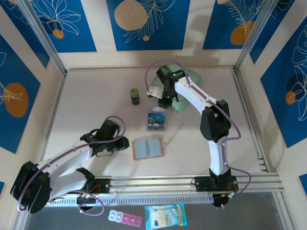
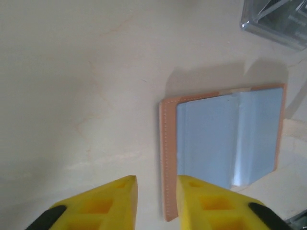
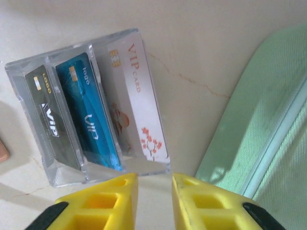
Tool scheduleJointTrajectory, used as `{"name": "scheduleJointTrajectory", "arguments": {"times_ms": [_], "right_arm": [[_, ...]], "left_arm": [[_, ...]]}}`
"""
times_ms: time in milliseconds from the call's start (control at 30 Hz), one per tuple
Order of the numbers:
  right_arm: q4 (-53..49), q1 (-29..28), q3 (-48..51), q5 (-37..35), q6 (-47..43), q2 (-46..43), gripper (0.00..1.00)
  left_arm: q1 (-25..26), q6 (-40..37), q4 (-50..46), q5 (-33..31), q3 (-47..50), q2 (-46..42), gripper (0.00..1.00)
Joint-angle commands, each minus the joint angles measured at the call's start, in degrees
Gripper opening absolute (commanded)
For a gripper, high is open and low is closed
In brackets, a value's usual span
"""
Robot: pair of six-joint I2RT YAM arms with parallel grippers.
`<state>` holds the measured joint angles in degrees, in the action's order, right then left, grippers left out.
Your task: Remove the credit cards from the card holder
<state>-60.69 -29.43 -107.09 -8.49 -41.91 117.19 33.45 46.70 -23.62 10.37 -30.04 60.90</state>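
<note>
The left end effector hangs low with its jaws only narrowly apart and nothing between them. Just ahead of it and slightly to its right, the card holder lies open and flat on the worktop, with the stitched tan edge right at the fingertips. A dip from here could catch that edge and drag the holder or fold it shut. The grey pockets look flat, but I cannot tell whether a card is left inside.

The right end effector is also narrow and empty. Directly ahead of it, the credit cards lean side by side in a clear plastic box: one black, one blue, one white. The box's near wall sits just beyond the fingertips, so I judge that a forward nudge would shove it or tip the cards out.

To this end effector's right, a mint-green case lies close by and crowds any swing that way. A small green jar stands farther off on its other side, out of the way. The box also lies beyond the holder from the left end effector, near enough that both arms reaching in together could collide.
</note>
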Motion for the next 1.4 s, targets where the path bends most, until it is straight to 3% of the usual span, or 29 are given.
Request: {"name": "scheduleJointTrajectory", "arguments": {"times_ms": [0, 67, 133, 200, 233, 367, 433, 633, 900, 1100, 1367], "right_arm": [[4.11, 0.60, 4.83, 2.37, 5.57, -6.26, 0.33], [6.83, 0.98, 9.07, 2.49, 8.07, -9.26, 0.39], [9.45, 1.36, 13.42, 2.39, 10.47, -12.09, 0.51], [12.43, 1.94, 17.76, 2.01, 12.99, -14.96, 0.76], [13.81, 2.30, 20.18, 1.82, 14.48, -16.49, 0.82], [20.14, 4.29, 28.97, -0.06, 19.98, -22.33, 0.89], [23.67, 5.94, 33.72, -1.35, 23.44, -25.47, 0.99], [35.03, 12.52, 47.18, -4.07, 34.56, -33.40, 0.99], [53.93, 24.94, 63.39, -0.44, 46.42, -40.97, 0.99], [71.04, 30.36, 72.22, -0.04, 50.71, -40.50, 0.99], [90.81, 30.36, 78.22, 1.29, 50.64, -36.56, 0.99]], "left_arm": [[-1.72, -4.19, -2.49, -1.95, -2.62, 0.72, 0.46], [-2.78, -6.24, -3.13, -2.98, -3.80, 1.76, 0.66], [-4.28, -8.51, -3.92, -3.48, -4.96, 3.33, 0.79], [-5.91, -10.47, -4.36, -3.69, -5.99, 4.99, 0.98], [-6.74, -11.48, -4.57, -3.84, -6.63, 5.79, 1.00], [-10.34, -15.64, -5.27, -5.84, -8.59, 8.22, 1.00], [-12.52, -17.86, -5.70, -8.05, -9.53, 8.44, 1.00], [-18.29, -23.69, -4.74, -18.44, -10.99, 6.71, 1.00], [-24.45, -29.94, 3.96, -30.19, -9.46, 7.06, 1.00], [-27.42, -34.96, 18.38, -30.87, -5.80, 9.29, 1.00], [-28.57, -41.01, 55.59, -27.65, 9.63, 10.62, 0.99]]}}
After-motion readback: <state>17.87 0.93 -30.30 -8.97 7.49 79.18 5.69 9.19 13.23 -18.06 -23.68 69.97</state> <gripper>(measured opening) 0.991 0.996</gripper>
